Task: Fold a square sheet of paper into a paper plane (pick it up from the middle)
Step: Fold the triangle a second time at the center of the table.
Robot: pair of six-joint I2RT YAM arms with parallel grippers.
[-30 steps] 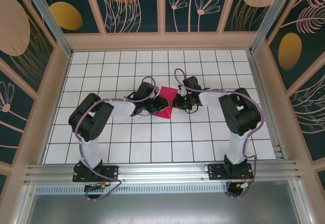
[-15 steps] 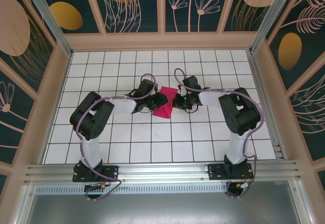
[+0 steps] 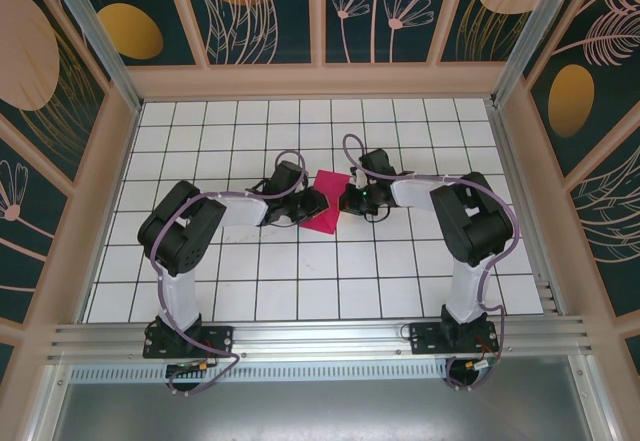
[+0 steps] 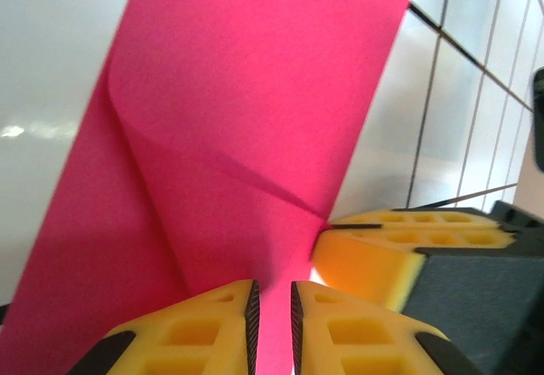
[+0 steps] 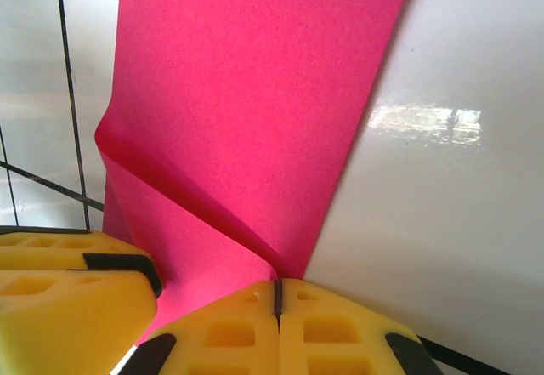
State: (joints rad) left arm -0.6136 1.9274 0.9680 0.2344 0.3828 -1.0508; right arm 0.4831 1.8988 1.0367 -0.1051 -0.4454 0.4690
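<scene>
The square sheet of paper [image 3: 326,201], magenta-pink, lies mid-table, partly folded, with one flap creased diagonally [image 4: 255,94] [image 5: 255,94]. My left gripper [image 3: 311,206] [image 4: 272,307] is at its left side. Its jaws stand a narrow gap apart over the paper, and pink shows through the gap. My right gripper [image 3: 350,199] [image 5: 277,294] is at the right edge, shut, with the end of the paper's fold pinched in its seam. The two grippers nearly touch: a right finger [image 4: 391,256] shows beside the left jaws. A paper plane is out of view.
The white gridded table [image 3: 300,271] is walled in by a wooden frame [image 3: 320,81] at the back and sides. An aluminium rail [image 3: 320,336] with both arm bases runs along the near edge.
Half a second ago the paper's left part stood raised in a triangle. Now it lies flatter and wider. The left gripper has shifted slightly left, and the right gripper has stayed put.
</scene>
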